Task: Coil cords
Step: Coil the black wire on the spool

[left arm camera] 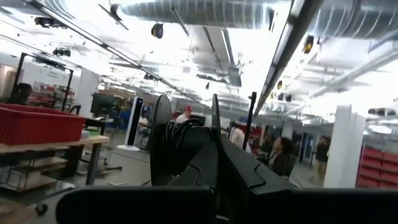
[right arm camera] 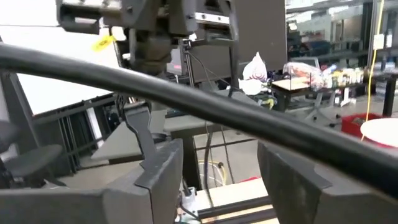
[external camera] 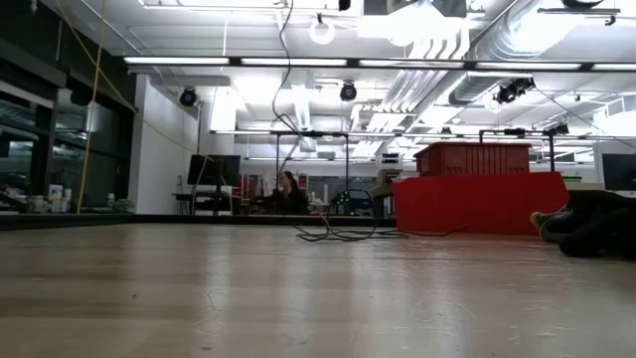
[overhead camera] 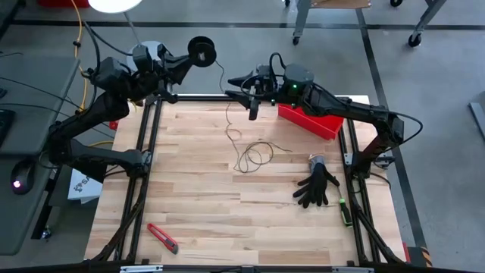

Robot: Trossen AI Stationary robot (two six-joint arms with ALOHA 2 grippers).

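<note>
High view, starting at the near edge of the wooden table (overhead camera: 197,220): a red box cutter (overhead camera: 162,237) lies near the front left, and a black glove (overhead camera: 317,186) with a small green-tipped tool (overhead camera: 344,211) beside it lies at the right. Toward the middle, the thin cord (overhead camera: 250,154) rests in loose loops on the wood, then climbs past the far edge to the black spool (overhead camera: 201,50). At the far right sits a red bin (overhead camera: 311,120); the right arm crosses over it, so what it holds cannot be told. The right gripper (overhead camera: 253,97) hangs over the far edge with its fingers spread wide and nothing between them; the cord passes just beside it, apart from the fingers. The left gripper (overhead camera: 191,57) is raised beyond the table's far left corner, clamped shut on the spool. The low view shows the loops (external camera: 338,235) flat on the tabletop in front of the bin (external camera: 477,194), and a seated person (external camera: 288,194) far off in the room. The left wrist view alone shows dark cord wound on the spool (left arm camera: 180,143) between its two discs. The right wrist view shows its parted fingers (right arm camera: 158,174), with the left arm beyond.
</note>
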